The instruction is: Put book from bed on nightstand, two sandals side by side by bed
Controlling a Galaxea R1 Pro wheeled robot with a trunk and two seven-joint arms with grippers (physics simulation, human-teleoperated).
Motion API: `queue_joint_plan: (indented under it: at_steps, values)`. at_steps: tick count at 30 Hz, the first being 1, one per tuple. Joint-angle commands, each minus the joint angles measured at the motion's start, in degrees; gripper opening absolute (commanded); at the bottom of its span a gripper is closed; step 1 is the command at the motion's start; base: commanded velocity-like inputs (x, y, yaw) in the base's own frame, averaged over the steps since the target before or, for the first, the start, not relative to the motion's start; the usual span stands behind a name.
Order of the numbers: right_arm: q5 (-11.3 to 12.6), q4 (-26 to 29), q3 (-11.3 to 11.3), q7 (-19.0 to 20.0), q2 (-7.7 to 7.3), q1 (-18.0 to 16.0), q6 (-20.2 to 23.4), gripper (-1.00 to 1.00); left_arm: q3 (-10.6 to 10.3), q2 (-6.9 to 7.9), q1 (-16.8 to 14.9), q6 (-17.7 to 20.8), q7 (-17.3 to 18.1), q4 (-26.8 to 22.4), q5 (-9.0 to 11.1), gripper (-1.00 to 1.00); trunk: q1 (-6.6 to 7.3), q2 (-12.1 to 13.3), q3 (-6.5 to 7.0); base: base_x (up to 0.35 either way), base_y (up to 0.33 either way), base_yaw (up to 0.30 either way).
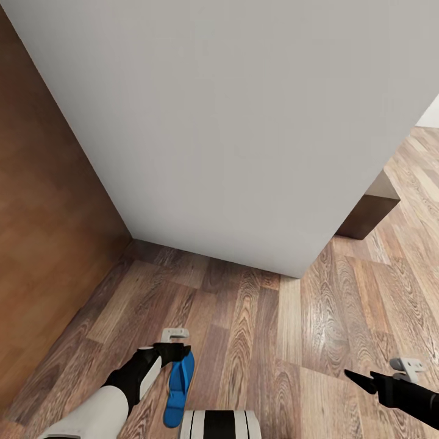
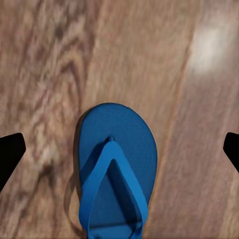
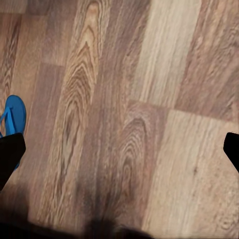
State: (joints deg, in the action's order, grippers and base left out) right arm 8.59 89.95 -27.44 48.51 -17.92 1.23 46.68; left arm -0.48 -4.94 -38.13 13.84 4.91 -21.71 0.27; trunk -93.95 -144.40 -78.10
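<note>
- head view: a blue sandal (image 1: 178,384) is seen lying on the floor (image 1: 274,341) directly under the left gripper (image 1: 175,345), its long axis running near to far.
- left gripper is spread wide, nothing pinched; right gripper (image 1: 390,372), also spread, is well apart to the right.

A wood-plank floor (image 1: 286,341) in mixed brown and tan boards with strong dark grain covers the lower half of the head view. A large plain light-grey slab (image 1: 244,122) rises over it, ending in a corner close to the floor. To the left stands a tall panel of warm brown wood (image 1: 42,231), meeting the grey surface along a slanting edge. At the right a dark brown block (image 1: 369,213) juts out from behind the grey surface, resting on the floor. A strip of white wall (image 1: 430,114) shows at the far right. Light is soft and even.
</note>
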Motion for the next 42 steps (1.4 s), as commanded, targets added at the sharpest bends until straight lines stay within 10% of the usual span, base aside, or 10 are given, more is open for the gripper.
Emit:
queue_joint_plan:
  at_steps: [1,35,42]
  values:
    - [0.35,0.05,0.15,-0.07,-0.03,0.02,0.37,1.0,-0.03,0.0,-0.01,0.33,0.11,-0.29,0.03,1.0,0.01,-0.01,-0.03,0.0,0.0,0.0]
    - [0.41,0.17,0.9,0.56,-0.08,0.07,0.18,1.0,1.44,0.11,0.05,0.19,0.19,-1.17,2.79,1.0,-0.38,-0.21,-3.36,0.0,0.0,0.0]
    - [0.43,0.68,0.63,7.55,-0.19,0.03,0.03,1.0,1.43,0.11,0.0,0.15,0.19,-1.33,2.8,1.0,-0.38,-0.21,-3.36,0.0,0.0,0.0]
